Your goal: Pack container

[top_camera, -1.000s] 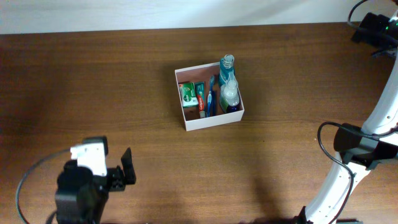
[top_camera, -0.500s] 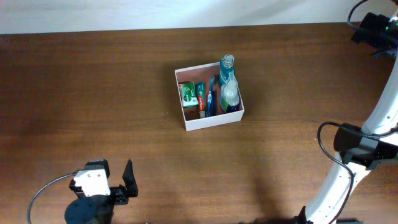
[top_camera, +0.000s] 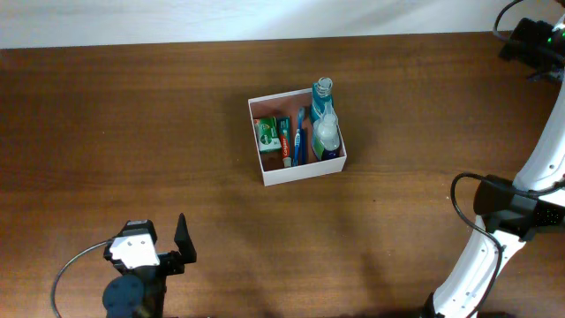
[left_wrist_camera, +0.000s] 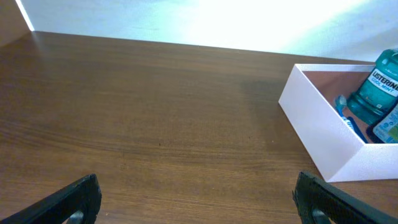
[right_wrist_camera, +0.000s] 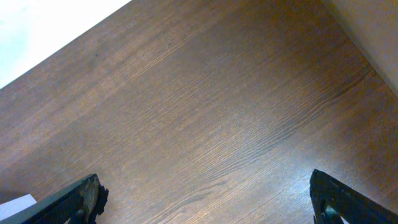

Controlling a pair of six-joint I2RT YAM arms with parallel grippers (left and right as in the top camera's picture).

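The container (top_camera: 305, 170), a square white box with a pinkish inside, stands at the table's middle. It holds a teal mouthwash bottle (top_camera: 322, 93), a clear bottle (top_camera: 327, 132), a green box (top_camera: 267, 134), a toothpaste carton (top_camera: 284, 134) and a blue toothbrush (top_camera: 298, 143). In the left wrist view the container's white wall (left_wrist_camera: 317, 134) and the mouthwash bottle (left_wrist_camera: 379, 90) sit far right. My left gripper (left_wrist_camera: 198, 188) hangs open over bare wood near the front left, well short of the container. At the back right corner my right gripper (right_wrist_camera: 206, 188) is open, nothing between its fingers.
The right arm's white links (top_camera: 494, 234) and a black cable (top_camera: 459, 199) rise along the right side. The table's far edge meets a white wall (top_camera: 265, 18). Dark bare wood (top_camera: 132, 115) surrounds the container on all sides.
The left arm has come down a little and is still moving, its gripper still open. The right arm and the container's contents have not moved.
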